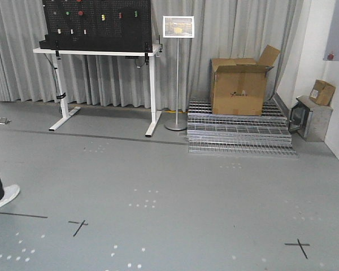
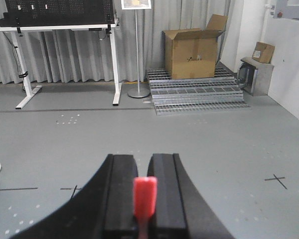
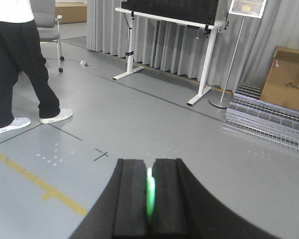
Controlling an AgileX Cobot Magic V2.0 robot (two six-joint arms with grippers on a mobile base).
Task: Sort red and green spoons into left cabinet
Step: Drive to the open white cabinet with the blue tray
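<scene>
Both spoons are in hand, and the left cabinet is in none of the three views, so judge this as mid-carry with the placing not yet begun. Left gripper [image 2: 142, 164]: fingers drawn in narrow, pinching the red spoon [image 2: 145, 195] by a flat end that stands up between the pads. You can't tell how much of it hangs below. Right gripper [image 3: 149, 167]: fingers likewise close together, clamped on the green spoon [image 3: 150, 196], which shows only as a thin edge-on sliver. Main risk, as I read it: these are thin, slick plastic pieces on small contact patches, so a jolt from the base or a quick wrist swing could let one pivot or slide out onto the floor [image 1: 175, 192]. The green one looks the likelier to twist, held on its edge. Second risk: a person [image 3: 20, 59] stands off to the left side, and a shoe [image 1: 3, 197] shows at the front view's left edge, so turning the base toward the cabinet could sweep an arm at them. Ahead it's open floor, then the pegboard table [image 1: 96, 52], sign stand [image 1: 177, 73], cardboard box [image 1: 240, 84] on metal grates [image 1: 237, 135], all well apart from you.
</scene>
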